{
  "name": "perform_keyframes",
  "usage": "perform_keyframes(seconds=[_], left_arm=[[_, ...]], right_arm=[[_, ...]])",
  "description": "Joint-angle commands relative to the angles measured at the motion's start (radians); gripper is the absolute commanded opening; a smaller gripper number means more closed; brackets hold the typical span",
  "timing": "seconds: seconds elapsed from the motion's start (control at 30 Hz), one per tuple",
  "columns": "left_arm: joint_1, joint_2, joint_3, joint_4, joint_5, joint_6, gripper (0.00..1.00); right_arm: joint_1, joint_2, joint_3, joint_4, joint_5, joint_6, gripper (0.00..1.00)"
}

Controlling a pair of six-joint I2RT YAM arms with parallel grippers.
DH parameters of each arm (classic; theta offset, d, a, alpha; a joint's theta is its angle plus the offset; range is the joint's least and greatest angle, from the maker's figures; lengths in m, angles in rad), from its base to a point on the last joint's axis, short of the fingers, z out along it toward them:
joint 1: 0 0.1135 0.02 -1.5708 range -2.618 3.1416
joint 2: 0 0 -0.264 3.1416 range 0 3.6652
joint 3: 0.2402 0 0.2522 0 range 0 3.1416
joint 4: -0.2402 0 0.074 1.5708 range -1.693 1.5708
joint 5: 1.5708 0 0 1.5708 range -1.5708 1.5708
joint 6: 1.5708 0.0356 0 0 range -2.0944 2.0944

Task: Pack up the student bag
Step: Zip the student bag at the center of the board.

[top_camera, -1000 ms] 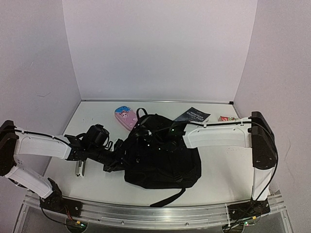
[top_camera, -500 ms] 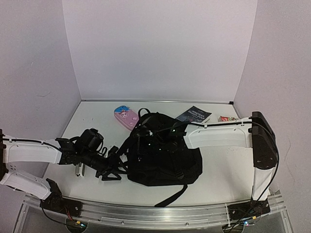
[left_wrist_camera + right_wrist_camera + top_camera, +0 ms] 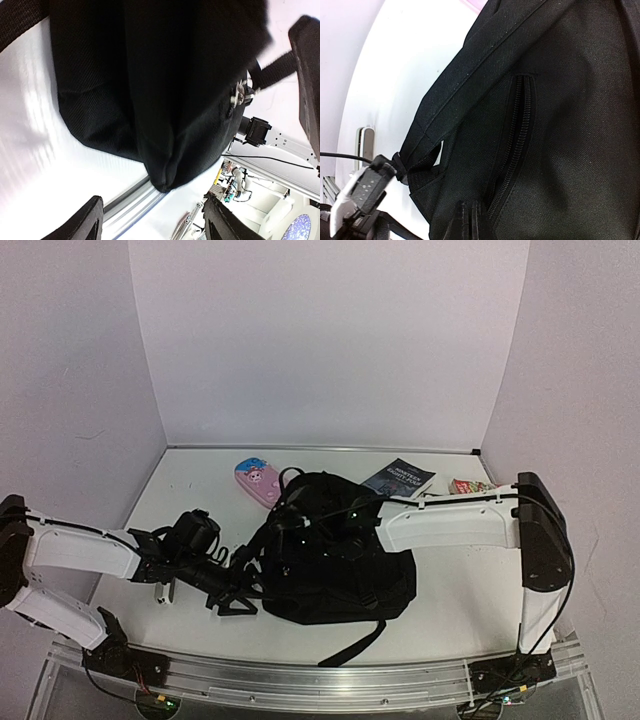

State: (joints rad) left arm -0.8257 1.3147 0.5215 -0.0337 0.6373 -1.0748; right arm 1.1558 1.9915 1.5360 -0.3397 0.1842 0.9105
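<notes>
The student bag (image 3: 335, 560), a big black backpack, lies mid-table with a strap trailing toward the front edge. My left gripper (image 3: 238, 595) stands open just off the bag's left lower side. In the left wrist view its fingers (image 3: 82, 220) are spread wide with only table between them, and the student bag (image 3: 150, 75) fills the frame above. My right gripper (image 3: 290, 522) rests on the bag's upper left part. It is shut (image 3: 472, 220), with its tips against the fabric at the lower end of an open zipper (image 3: 512, 135). Nothing shows between its jaws.
A pink case (image 3: 258, 481) lies behind the bag on the left and a dark book (image 3: 398, 478) behind it on the right. A small red-and-white item (image 3: 468, 485) sits at the far right. A white stick-like object (image 3: 160, 592) lies under my left arm. The metal rail (image 3: 300, 680) runs along the front edge.
My left gripper has opened and let go of the bag's left side, drawn back a little to the left, and now hovers beside it. The right arm has barely moved.
</notes>
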Motion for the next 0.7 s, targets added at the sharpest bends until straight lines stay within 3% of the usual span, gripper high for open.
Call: perform_keyframes(seconds=[0.0,0.17,0.27,0.5,0.67], left_arm=[[-0.002,0.044,0.05,0.113,0.024,-0.003,0.68],[-0.001,0.094,0.078,0.163,0.017,-0.003,0.66],[-0.001,0.117,0.079,0.176,0.001,-0.009,0.58],[-0.001,0.159,0.054,0.198,0.004,-0.036,0.19],[-0.001,0.156,0.049,0.167,0.011,-0.023,0.02]], right_arm=[[0.009,-0.033,0.018,0.025,0.044,0.017,0.0],[0.012,-0.031,0.02,0.024,0.043,0.018,0.0],[0.014,-0.031,0.017,0.024,0.042,0.021,0.0],[0.036,-0.036,0.037,-0.005,0.084,0.03,0.0],[0.046,-0.017,0.092,-0.065,0.164,0.021,0.0]])
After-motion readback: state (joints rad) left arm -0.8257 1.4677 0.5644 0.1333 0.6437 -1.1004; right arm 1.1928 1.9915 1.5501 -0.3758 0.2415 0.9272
